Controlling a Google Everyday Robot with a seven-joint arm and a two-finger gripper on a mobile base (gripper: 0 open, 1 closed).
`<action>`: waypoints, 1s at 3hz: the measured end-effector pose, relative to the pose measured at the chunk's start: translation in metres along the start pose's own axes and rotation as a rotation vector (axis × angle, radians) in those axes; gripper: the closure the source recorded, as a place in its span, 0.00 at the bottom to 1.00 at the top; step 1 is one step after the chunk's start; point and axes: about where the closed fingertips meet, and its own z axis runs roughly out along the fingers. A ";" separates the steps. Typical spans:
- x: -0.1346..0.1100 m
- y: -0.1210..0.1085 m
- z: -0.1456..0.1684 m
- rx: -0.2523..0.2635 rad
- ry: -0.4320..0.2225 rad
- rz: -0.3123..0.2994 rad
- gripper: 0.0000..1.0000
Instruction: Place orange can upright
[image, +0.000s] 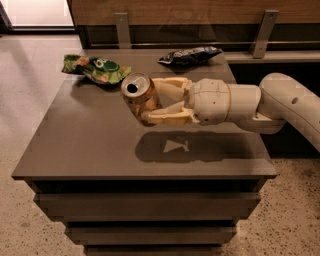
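The orange can is a small shiny orange-copper can with a silver pull-tab top. It is held in the air above the middle of the grey table, tilted, with its top facing up and toward the camera. My gripper reaches in from the right and is shut on the can, one cream finger behind it and one in front. The gripper's shadow lies on the table below.
A green snack bag lies at the table's back left. A dark blue snack bag lies at the back right. A ledge with metal brackets runs behind the table. Speckled floor surrounds it.
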 end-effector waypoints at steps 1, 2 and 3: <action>0.000 0.005 0.000 0.007 -0.065 -0.006 1.00; -0.001 0.007 -0.001 0.012 -0.097 -0.013 1.00; -0.001 0.007 -0.001 0.012 -0.099 -0.014 1.00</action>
